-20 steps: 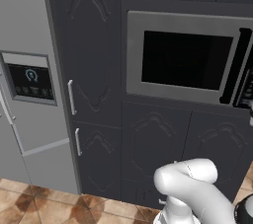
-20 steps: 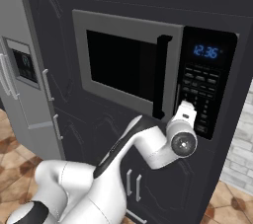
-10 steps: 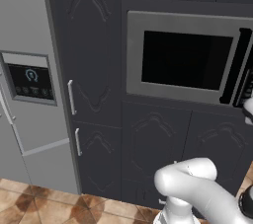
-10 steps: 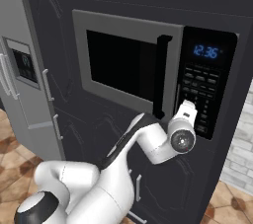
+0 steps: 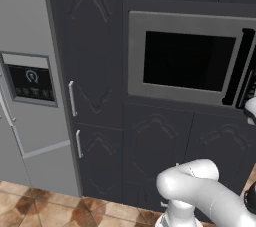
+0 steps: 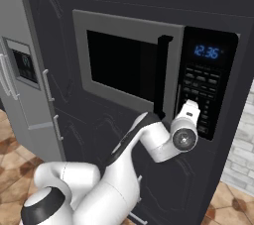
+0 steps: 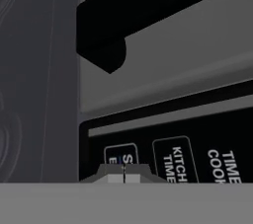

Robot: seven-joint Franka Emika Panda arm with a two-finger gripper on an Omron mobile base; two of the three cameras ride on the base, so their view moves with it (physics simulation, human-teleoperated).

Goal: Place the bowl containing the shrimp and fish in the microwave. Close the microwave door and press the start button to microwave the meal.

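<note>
Microwave (image 6: 149,70): sitting built into the dark cabinets; door (image 5: 187,61) lying shut against it, so the bowl and meal, judged inside, are hiding behind the black window.
Handle (image 6: 161,78): standing just left of the control strip (image 6: 204,87).
Claw (image 6: 191,111): pressing closed, holding nothing, pointing at the strip's lower buttons.
Button (image 7: 122,160): sitting straight ahead of the tips, lettering partly covered.
Risk: tips are likely sliding onto the neighbouring key if the push is angling sideways; meal is then not heating.
Risk: wrist is possibly nudging the handle beside the strip.
</note>
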